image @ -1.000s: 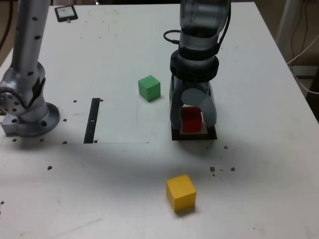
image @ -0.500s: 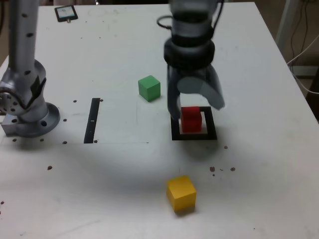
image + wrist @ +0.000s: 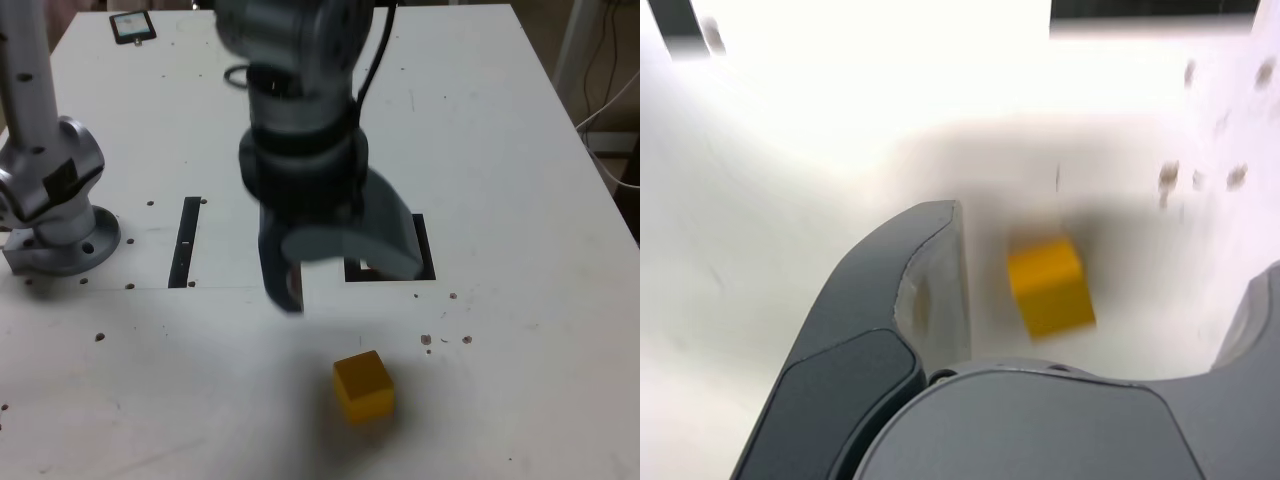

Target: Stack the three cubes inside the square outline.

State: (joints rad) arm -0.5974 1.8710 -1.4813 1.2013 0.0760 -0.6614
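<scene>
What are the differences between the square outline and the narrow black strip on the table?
The square outline forms a frame around a pale centre, while the strip is one straight bar. The gripper partly covers the outline; the strip is in full view. Both are black and flat.

Exterior looks down tabletop; wrist faces it, seemingly closer; yellow shared.

Tabletop point(image 3: 510, 370) layout, ext. view.
Cube point(image 3: 363, 388) in front of sq. outline point(image 3: 425, 250), apart; strip point(image 3: 185, 242) L of outline; arm base point(image 3: 70, 250) L of strip; flat device point(image 3: 132, 27) far L.
</scene>
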